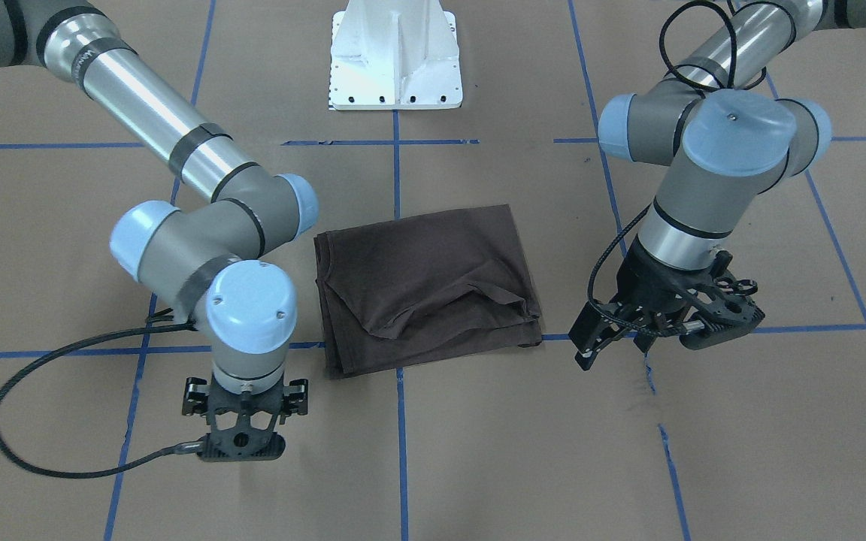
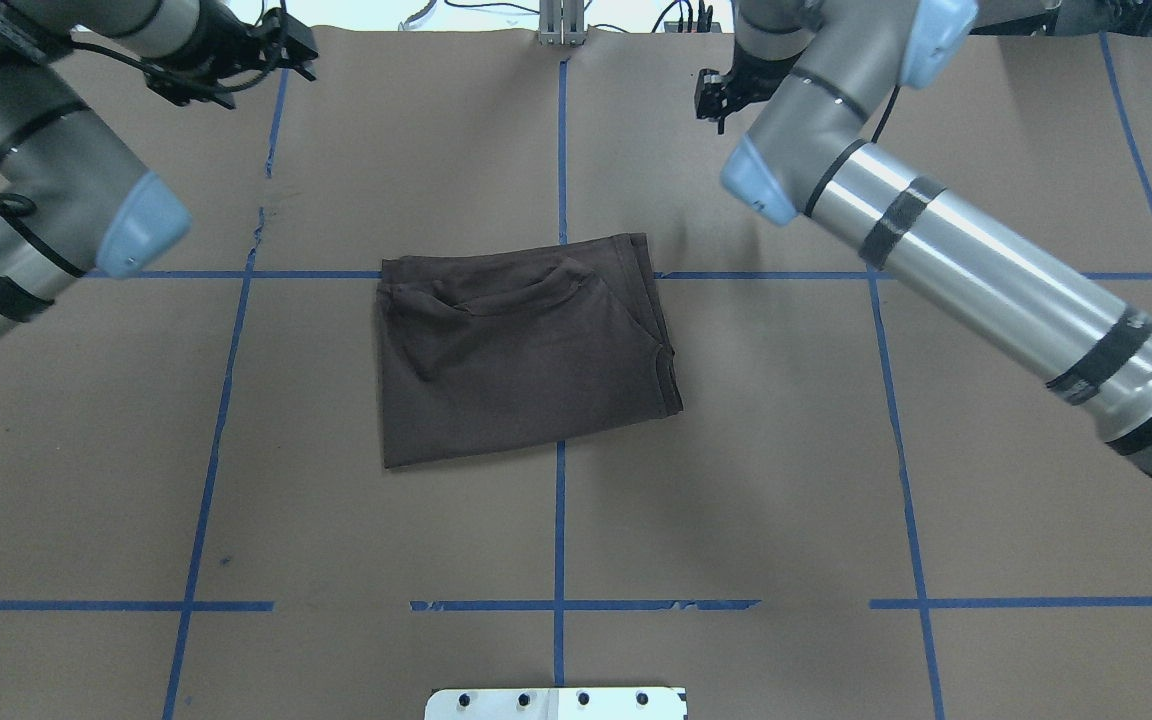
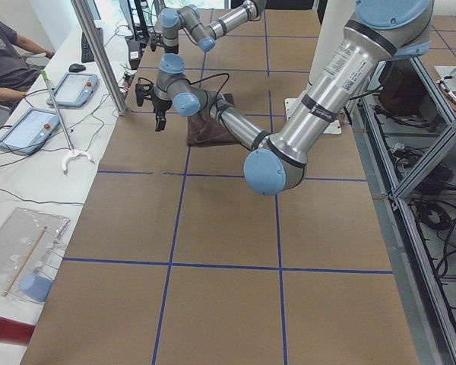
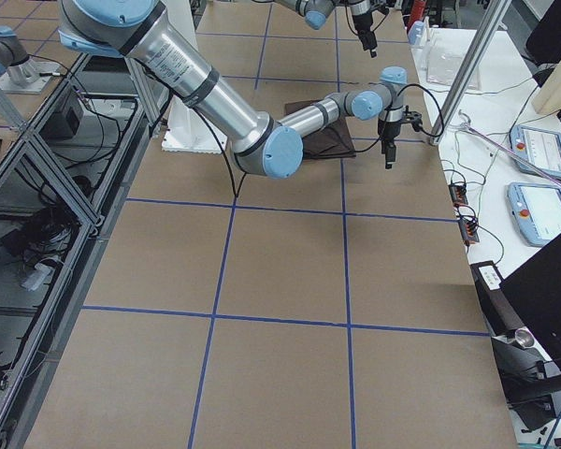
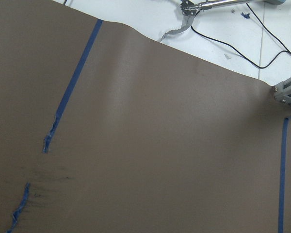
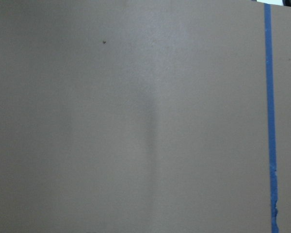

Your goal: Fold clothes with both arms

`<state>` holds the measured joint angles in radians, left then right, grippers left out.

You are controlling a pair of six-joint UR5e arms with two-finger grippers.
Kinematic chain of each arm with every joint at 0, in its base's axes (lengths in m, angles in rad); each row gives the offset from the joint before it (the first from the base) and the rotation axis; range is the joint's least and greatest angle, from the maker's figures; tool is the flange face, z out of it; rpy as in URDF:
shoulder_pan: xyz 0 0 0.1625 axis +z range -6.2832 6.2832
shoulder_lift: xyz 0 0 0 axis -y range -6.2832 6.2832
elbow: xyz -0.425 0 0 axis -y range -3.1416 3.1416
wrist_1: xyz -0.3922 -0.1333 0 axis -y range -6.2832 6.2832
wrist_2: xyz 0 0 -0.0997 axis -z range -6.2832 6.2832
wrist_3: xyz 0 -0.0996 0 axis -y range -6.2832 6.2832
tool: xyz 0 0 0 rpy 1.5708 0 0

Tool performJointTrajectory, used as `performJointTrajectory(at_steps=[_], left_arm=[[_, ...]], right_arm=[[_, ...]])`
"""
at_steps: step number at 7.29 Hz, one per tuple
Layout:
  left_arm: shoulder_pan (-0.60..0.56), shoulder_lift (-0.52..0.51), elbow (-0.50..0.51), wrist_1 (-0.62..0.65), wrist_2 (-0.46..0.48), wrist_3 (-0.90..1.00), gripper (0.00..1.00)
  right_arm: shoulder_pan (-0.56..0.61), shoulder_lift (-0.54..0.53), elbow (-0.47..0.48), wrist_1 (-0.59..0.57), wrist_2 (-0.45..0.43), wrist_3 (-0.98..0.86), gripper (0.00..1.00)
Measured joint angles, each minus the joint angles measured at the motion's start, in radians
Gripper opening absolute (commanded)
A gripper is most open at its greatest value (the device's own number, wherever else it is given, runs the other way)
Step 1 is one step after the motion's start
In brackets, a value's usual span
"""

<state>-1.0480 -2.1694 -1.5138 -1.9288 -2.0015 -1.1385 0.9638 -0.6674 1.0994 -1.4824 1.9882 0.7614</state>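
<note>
Your dark brown shirt (image 1: 425, 293) lies folded into a compact rectangle mid-desk. The folding looks nearly done, with perhaps a ruffled top layer left to smooth. The left gripper (image 1: 662, 323) and right gripper (image 1: 243, 439) hang clear toward your edge, holding nothing; their jaws are apart. No tags show.

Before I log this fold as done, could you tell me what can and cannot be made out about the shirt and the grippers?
T-shirt: any print or tags, folded under or too small in every view.
Right gripper: jaws plainly apart in the front-facing view; its arm partly covers it overhead.
Left gripper: jaws apart, but hard to make out among dark parts; wrist views show no fingers.
</note>
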Motion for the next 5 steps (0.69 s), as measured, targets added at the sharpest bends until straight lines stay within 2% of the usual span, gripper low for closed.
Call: performJointTrajectory(at_steps=[1,3,5], left_arm=[[-0.093,0.049,0.001,0.001,-0.044,0.18,1.0],[-0.262,0.149,0.002,0.033,-0.075,0.564,1.0],[-0.429,0.196,-0.013,0.2,-0.095,1.012,1.0]], right_arm=[[0.087,-0.088,0.106,-0.029,0.09,-0.085,1.0],[0.251,-0.256,0.305,-0.18,0.165,-0.359,1.0],[0.401,-0.413,0.411,-0.277,0.259,-0.603,1.0]])
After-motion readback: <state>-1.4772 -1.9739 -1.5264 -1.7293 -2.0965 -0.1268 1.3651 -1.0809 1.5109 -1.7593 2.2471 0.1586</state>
